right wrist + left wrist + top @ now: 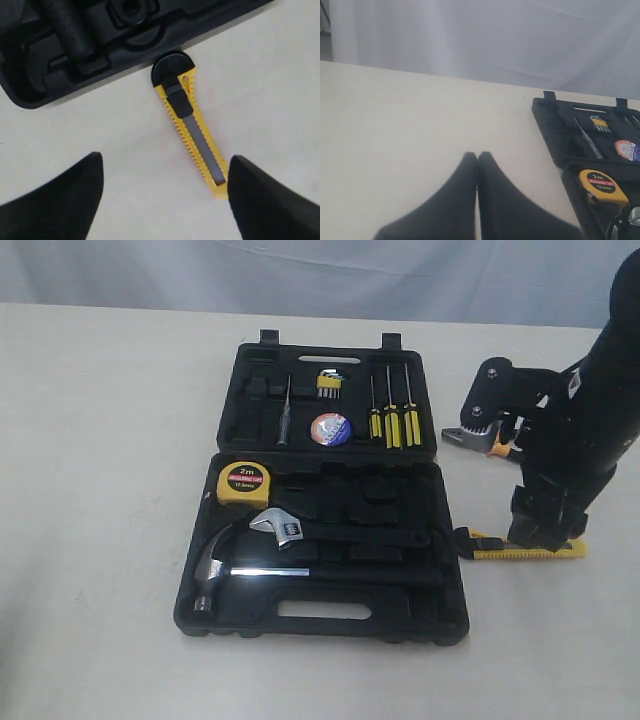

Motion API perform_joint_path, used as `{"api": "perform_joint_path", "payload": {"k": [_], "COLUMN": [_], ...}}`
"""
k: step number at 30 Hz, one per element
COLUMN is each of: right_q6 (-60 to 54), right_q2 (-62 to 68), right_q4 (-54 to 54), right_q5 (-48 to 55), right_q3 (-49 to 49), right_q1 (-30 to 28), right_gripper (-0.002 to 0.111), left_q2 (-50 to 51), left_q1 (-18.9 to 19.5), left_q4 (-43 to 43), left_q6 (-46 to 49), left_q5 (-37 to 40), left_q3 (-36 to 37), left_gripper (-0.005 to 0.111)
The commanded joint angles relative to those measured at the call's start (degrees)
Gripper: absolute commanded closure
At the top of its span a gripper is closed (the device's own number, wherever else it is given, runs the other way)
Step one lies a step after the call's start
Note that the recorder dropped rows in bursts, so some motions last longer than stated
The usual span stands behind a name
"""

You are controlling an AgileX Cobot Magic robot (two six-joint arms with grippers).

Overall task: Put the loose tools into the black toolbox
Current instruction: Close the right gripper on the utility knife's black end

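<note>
The black toolbox [420, 625] lies open mid-table. The yellow tape measure [243, 481] sits in its near half and the small tape roll [330, 429] in its far half. The yellow-black utility knife [520, 548] lies on the table just right of the case. My right gripper [542, 537] hangs open above the knife's far end. In the right wrist view the knife [192, 132] runs from the toolbox [165, 35] edge towards one finger of the right gripper [165, 162]. The pliers [478, 438] lie partly hidden behind the right arm. My left gripper [477, 155] is shut and empty over bare table, left of the toolbox [555, 130].
A steel hammer [215, 565] and an adjustable wrench [285, 528] rest in the case's near half. Yellow-handled screwdrivers [392, 425] and a set of hex keys [329, 385] sit in the far half. A pale curtain hangs behind the table.
</note>
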Motion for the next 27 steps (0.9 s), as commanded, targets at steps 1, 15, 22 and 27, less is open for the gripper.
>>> {"api": "perform_joint_path", "payload": {"k": [1,15,22,27], "right_q6": [-1.05,-1.58,-1.13,0.51], "right_q2": [2.22,9.54,13.53,15.29], "right_q4": [-0.54,-0.64,-0.64,-2.95], "right_q5": [-0.98,-4.47,-6.48,-6.48], "right_q3": [0.19,0.19,0.19,0.19], "right_q1": [-0.52,-0.52,-0.52,-0.52], "right_gripper": [0.041,0.041,0.041,0.047], "left_q2": [0.23,0.23,0.23,0.23], "left_q1": [-0.33,-0.33,-0.33,-0.33], "left_q4": [-0.18,-0.18,-0.18,-0.18], "left_q6": [0.02,0.02,0.02,0.02], "left_q5": [0.04,0.04,0.04,0.04], "left_q3": [-0.30,-0.30,-0.30,-0.30], "left_gripper": [0.107,0.107,0.107,0.107]}}
